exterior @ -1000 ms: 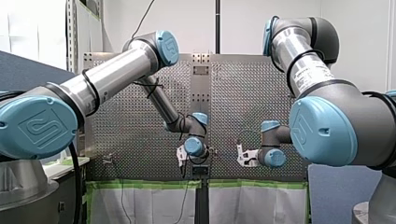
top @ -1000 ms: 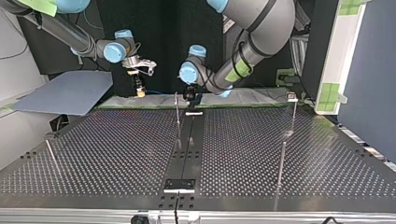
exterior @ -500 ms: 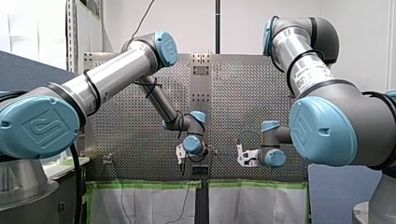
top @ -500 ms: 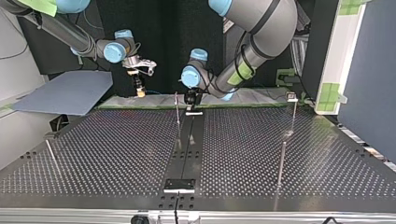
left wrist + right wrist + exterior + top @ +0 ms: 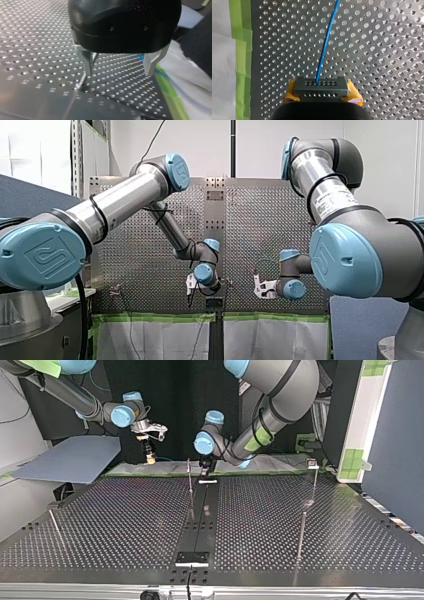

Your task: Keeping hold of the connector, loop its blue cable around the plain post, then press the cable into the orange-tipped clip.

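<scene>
In the right wrist view my right gripper (image 5: 322, 88) is shut on a dark grey connector (image 5: 322, 90) held between its yellow pads (image 5: 291, 88). The blue cable (image 5: 325, 45) leaves the connector and runs ahead over the perforated table. In the top view this gripper (image 5: 149, 457) hangs above the table's far edge. My left gripper (image 5: 118, 73) is open with nothing between its metal fingers. One finger (image 5: 87, 62) stands right beside a thin plain post (image 5: 82, 80). The top view shows the left gripper (image 5: 206, 466) just beside that post (image 5: 190, 485).
Green tape (image 5: 240, 50) and white sheeting border the table's edge near my right gripper. Other thin posts stand at the top view's right (image 5: 302, 535) and left (image 5: 55, 527). A post with a small clip head (image 5: 312, 464) stands at the far right.
My left wrist has shifted slightly to the left in the front view and a little higher. The right arm has not moved.
</scene>
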{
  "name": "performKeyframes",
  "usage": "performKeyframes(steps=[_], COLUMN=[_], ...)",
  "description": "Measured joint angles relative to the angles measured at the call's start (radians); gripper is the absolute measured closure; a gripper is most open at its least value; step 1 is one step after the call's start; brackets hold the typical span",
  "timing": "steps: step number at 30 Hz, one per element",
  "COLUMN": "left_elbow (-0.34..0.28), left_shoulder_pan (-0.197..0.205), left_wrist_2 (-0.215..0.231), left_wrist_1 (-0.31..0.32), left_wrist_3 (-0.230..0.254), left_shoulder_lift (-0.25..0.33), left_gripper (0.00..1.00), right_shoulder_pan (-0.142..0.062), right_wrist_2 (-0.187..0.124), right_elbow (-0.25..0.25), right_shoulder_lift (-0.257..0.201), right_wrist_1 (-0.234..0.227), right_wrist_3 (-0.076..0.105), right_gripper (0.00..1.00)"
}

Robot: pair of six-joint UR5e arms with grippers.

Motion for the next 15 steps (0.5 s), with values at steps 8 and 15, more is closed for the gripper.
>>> performKeyframes(steps=[8,15], left_elbow=[-0.03,-0.094], left_shoulder_pan=[-0.03,-0.031], left_wrist_2=[-0.012,0.011], left_wrist_1=[-0.038,0.017], left_wrist_3=[0.062,0.033], left_shoulder_lift=[0.003,0.052], left_gripper=[0.0,0.0], right_shoulder_pan=[0.0,0.0], right_wrist_2=[0.0,0.0], right_elbow=[0.0,0.0], right_shoulder_lift=[0.0,0.0], right_wrist_1=[0.0,0.0], right_wrist_3=[0.0,0.0], right_gripper=[1.0,1.0])
